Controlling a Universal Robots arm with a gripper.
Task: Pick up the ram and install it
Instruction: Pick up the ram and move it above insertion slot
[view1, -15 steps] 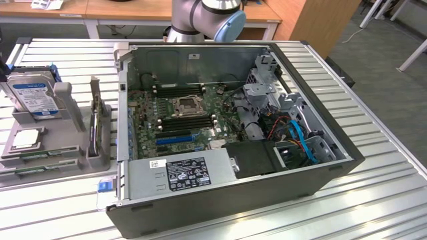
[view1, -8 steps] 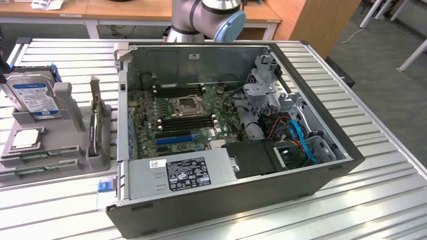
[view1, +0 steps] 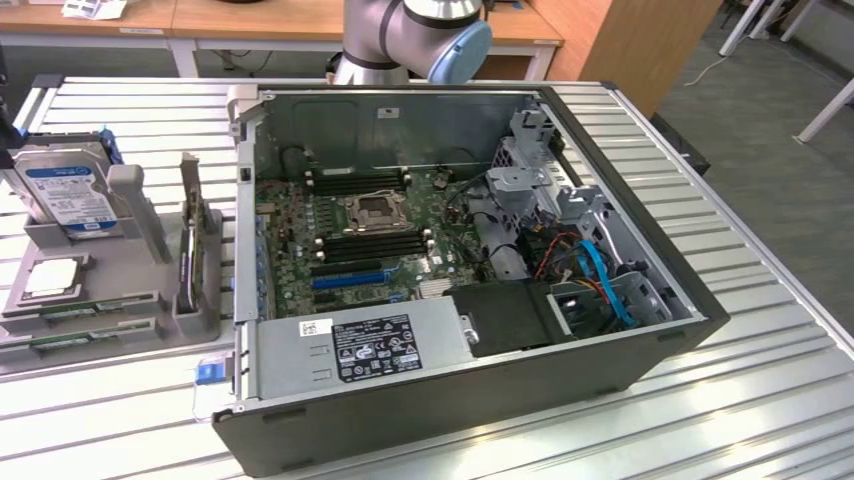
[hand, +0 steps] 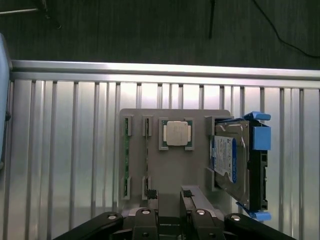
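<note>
Slatted metal bench (hand: 65, 150) carries a gray holder (hand: 170, 167); the claw (hand: 169, 194) faces it from above, fingers (hand: 151, 195) apart, empty. Centre squarely over the ram (hand: 126, 160) before closing.

Bright overhead light is reflected as glare off the ribbed silver metal surface (view1: 107, 410); the inside of the open dark computer case (view1: 441, 410) is shadowed.

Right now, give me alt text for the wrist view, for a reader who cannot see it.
The open black tool hangs over a grey holder tray on a ribbed metal table. The tray holds two thin green ram sticks, a square silver processor chip and a blue-labelled silver hard drive.
</note>
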